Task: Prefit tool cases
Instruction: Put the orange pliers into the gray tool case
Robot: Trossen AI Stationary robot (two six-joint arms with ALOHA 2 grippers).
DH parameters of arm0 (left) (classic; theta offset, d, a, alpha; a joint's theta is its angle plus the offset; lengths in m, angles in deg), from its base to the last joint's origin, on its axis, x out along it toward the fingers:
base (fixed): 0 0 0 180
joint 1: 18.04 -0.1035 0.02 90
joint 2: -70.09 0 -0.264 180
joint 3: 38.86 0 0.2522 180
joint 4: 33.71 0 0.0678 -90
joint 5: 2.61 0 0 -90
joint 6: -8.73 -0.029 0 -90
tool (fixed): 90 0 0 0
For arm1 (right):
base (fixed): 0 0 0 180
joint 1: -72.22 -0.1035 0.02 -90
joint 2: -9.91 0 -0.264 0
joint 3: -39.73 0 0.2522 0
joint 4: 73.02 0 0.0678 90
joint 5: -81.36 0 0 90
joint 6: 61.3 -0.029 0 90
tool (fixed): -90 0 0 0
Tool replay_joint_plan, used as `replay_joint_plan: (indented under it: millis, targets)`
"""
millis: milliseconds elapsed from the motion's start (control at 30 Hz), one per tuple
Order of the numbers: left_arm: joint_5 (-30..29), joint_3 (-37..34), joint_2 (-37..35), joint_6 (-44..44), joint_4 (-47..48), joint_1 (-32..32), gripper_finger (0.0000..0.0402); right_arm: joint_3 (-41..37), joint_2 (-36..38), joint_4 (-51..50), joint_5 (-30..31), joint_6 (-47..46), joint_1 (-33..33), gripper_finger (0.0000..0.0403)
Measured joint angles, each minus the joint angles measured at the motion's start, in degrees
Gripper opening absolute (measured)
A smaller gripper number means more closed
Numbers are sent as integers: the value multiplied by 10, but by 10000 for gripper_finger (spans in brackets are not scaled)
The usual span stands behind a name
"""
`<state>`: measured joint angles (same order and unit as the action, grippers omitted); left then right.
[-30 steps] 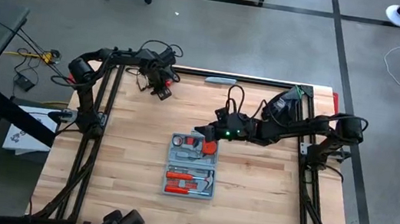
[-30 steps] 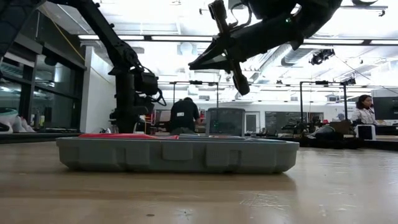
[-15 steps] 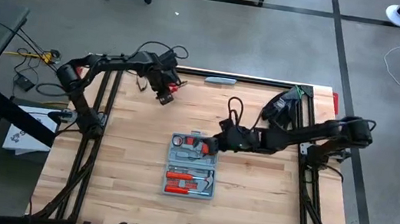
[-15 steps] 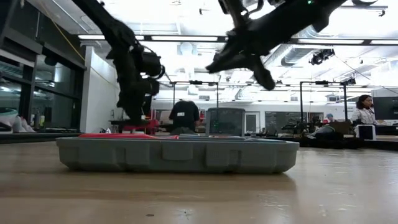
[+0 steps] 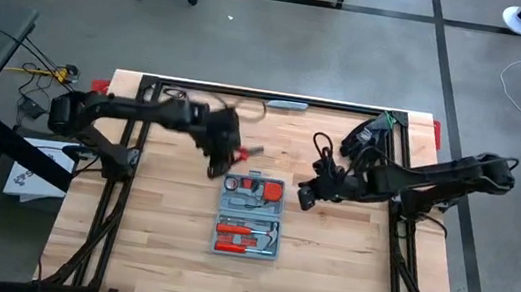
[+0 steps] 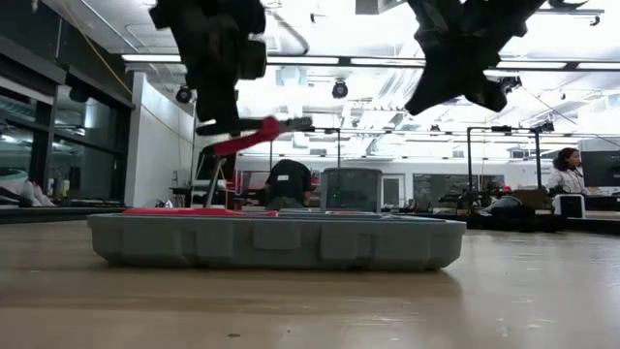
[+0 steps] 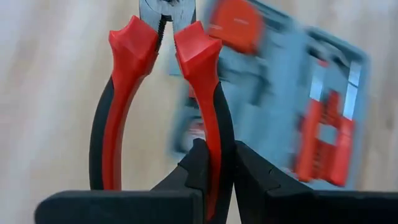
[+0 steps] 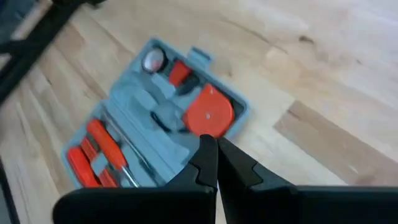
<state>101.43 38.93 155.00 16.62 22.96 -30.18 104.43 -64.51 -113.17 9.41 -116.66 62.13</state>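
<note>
The tool case (image 5: 249,214) lies open and flat near the middle of the high view on the worktop (image 5: 157,243), its moulded slots up so tools can be dropped in. Several red-handled pieces already sit in it. Just above and left of it hangs the left gripper (image 5: 223,148), fingers clamped on one handle of a pair of red pliers (image 7: 158,93) — held by the handle, I'd guess, so the nose stays free to seat. The right gripper (image 5: 305,194) waits just right of the case, fingers closed on nothing — clear of the way.
</note>
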Motion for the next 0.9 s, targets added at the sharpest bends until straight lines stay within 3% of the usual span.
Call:
replay_joint_plan:
  millis: [167, 333, 667, 900]
  targets:
    - [-60, 0, 18, 58, -38, 120, 33, 0, -10, -13, -9, 4, -8, 0]
    - [-118, 0, 49, 115, -83, 186, 33, 0, -17, -13, -21, 18, -9, 0]
    - [-112, 0, 160, 131, -100, 235, 33, 0, -17, -15, -22, 25, -9, 0]
    - [-122, 2, 178, 141, -110, 236, 33, 0, -17, -17, -22, 18, -9, 0]
